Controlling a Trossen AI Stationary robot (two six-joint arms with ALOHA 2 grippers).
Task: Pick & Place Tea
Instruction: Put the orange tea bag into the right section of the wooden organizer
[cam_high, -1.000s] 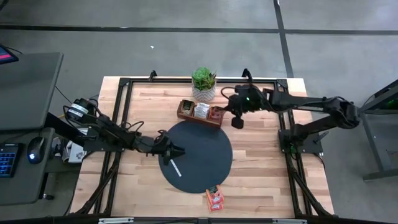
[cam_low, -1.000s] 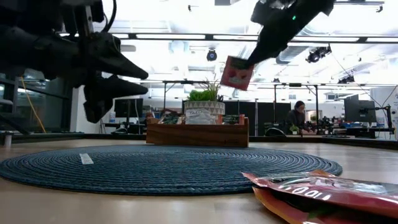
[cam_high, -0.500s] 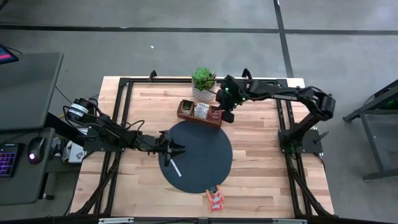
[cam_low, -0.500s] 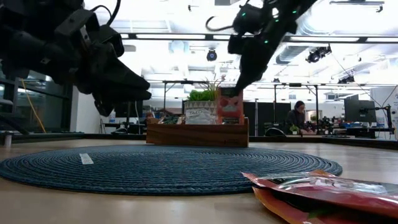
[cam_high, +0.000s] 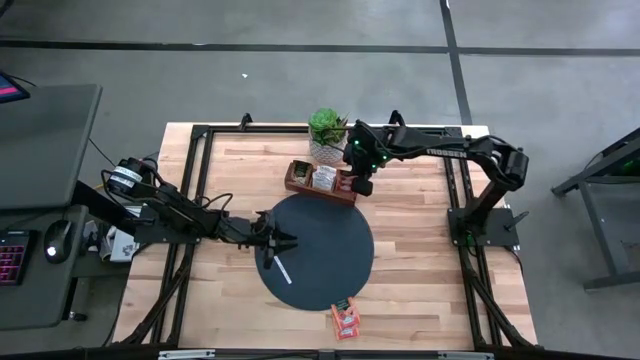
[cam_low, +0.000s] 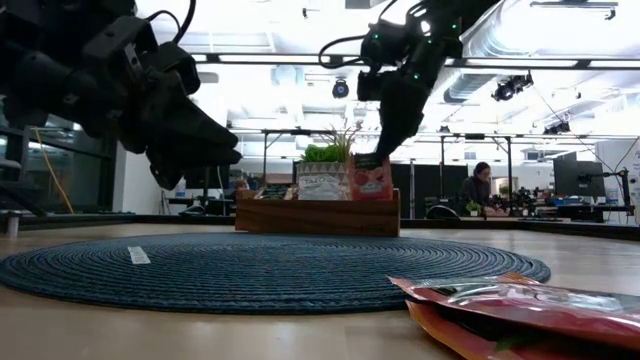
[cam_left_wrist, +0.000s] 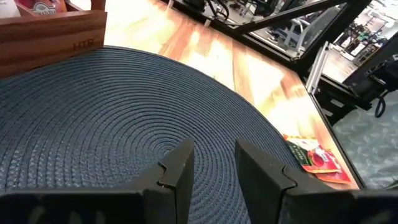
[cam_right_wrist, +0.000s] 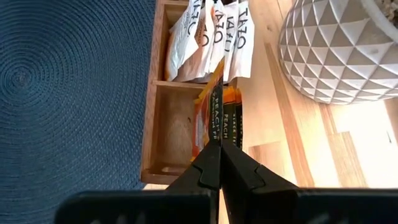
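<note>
**Sachet lowered into the tray's end compartment**

Since a second ago my right tool has swung in from the open worktop side and come down over the wooden tray, carrying the orange-red tea sachet with it. Then the sachet hung high and clear of everything; now it stands upright with its lower edge down inside the tray's end compartment, directly below my right tool. My fingers are still clenched on its top edge, pinching it flat between them. A second orange packet stands right against the one I hold, in the same compartment. Just beyond it, in the next compartment, white sachets stand in a row. The potted plant sits close beside my right tool, on the far side of the tray, and the dark round mat lies on the tray's other side.

My left tool has hardly shifted; it hovers over the near part of the mat, its fingers released with a clear gap between them and nothing in it. A thin white strip lies on the mat just past my left tool. Farther off, past the mat's edge on the bare worktop, two more orange-red sachets lie flat, one overlapping the other.
</note>
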